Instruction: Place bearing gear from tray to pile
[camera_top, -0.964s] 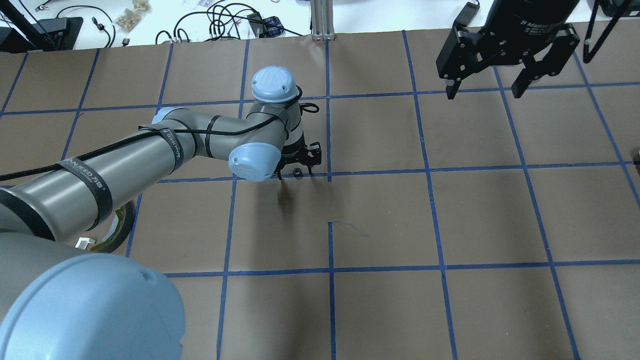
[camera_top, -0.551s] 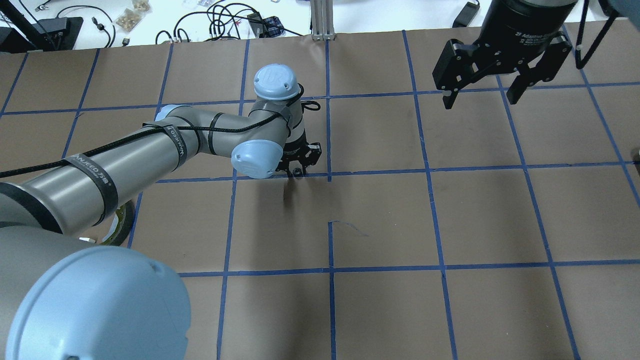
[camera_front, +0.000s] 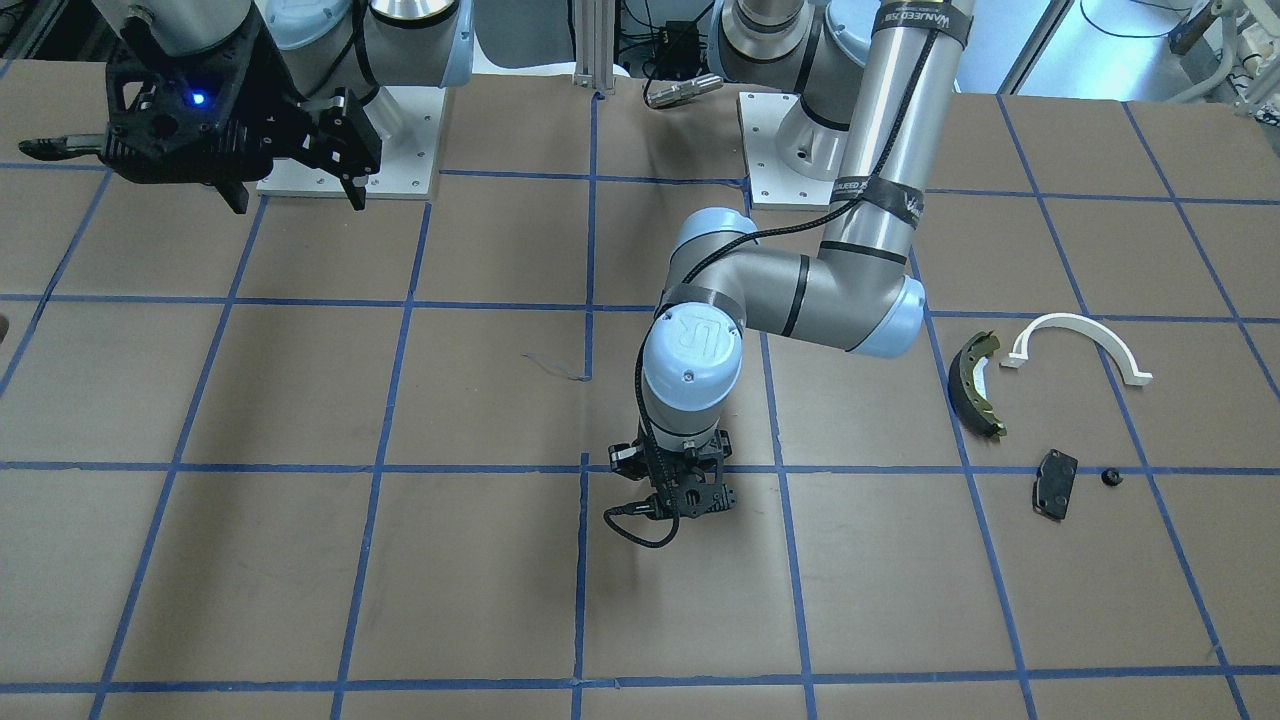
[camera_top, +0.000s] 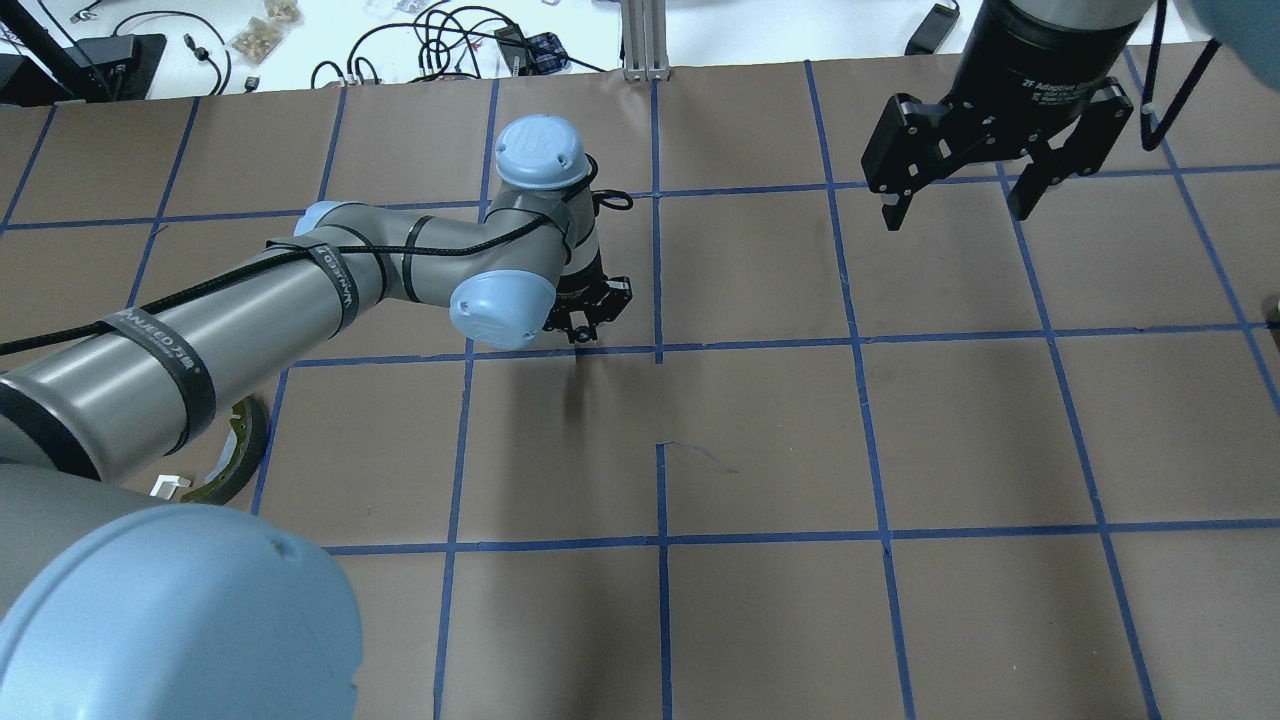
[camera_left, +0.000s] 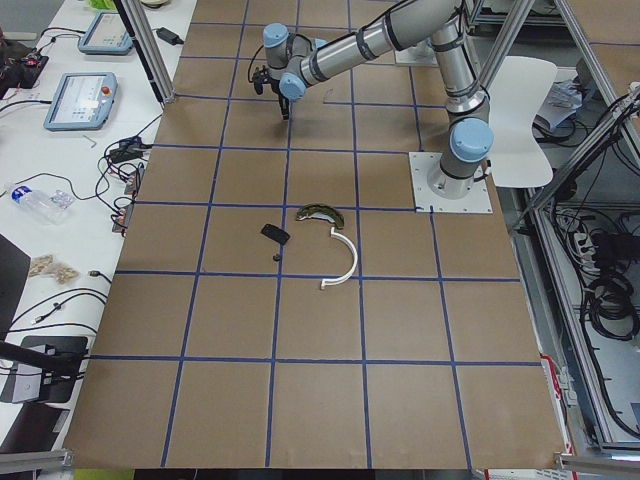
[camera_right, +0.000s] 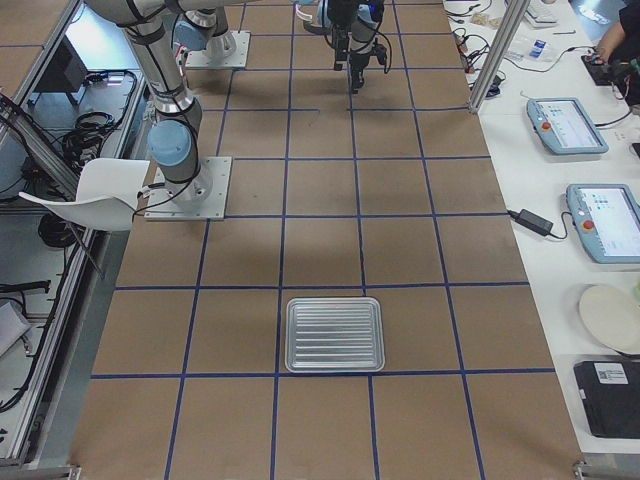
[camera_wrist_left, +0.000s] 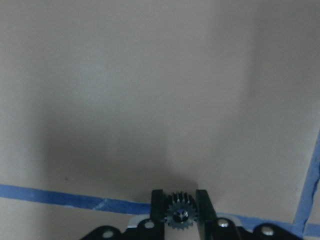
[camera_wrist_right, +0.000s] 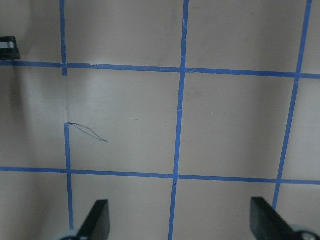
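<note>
Left gripper (camera_wrist_left: 181, 211) is clamped on the small dark toothed metal bearing gear (camera_wrist_left: 180, 216), mid-table over the brown paper table (camera_top: 760, 430). The pile, a curved olive-and-black brake shoe (camera_front: 978, 383), white plastic arch (camera_front: 1080, 338) and flat black pad (camera_front: 1054, 483), sits well to its left. Right gripper (camera_top: 955, 205) hangs wide open. The ribbed silver tray (camera_right: 334, 335) is way off right.

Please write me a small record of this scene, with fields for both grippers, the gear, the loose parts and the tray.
left gripper: shut on the gear, over the middle of the table
bearing gear: small, dark, toothed, clamped between the left fingers
right gripper: open, empty, hovering
loose parts: brake shoe, white plastic arch, flat black pad, small black part beside the pad
tray: ribbed metal, nothing visible in it
progress: gear not yet beside the loose parts
</note>
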